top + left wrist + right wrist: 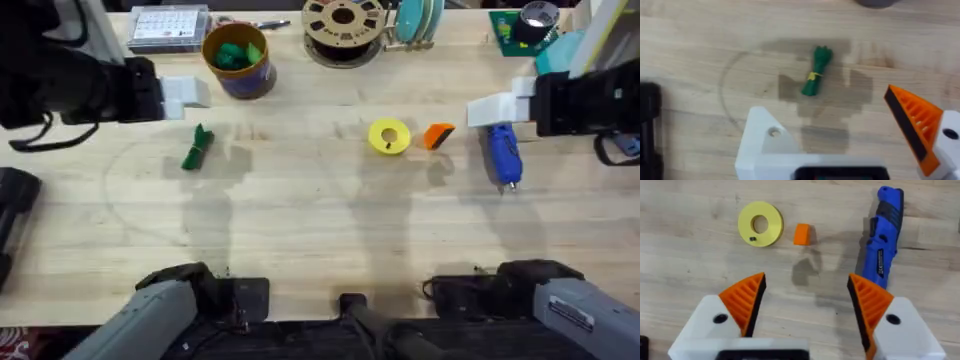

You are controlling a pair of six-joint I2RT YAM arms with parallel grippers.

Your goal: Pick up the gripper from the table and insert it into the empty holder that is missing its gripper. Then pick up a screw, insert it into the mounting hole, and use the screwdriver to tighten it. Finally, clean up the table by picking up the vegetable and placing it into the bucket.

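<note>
Tabletop inspected; both arms raised, nothing held.

Right gripper spread wide above bare wood. Left gripper spread; one mount bare white holder. Loose orange gripper just beside yellow ring, screwdriver near. Vegetable unobstructed, below bucket with green lumps.

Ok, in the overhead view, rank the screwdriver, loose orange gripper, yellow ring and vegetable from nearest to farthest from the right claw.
From the right claw:
1. screwdriver, right beside it on the table's right side.
2. loose orange gripper, a little farther toward the middle.
3. yellow ring, just past the orange piece, near the middle.
4. vegetable, far across on the left side.
</note>
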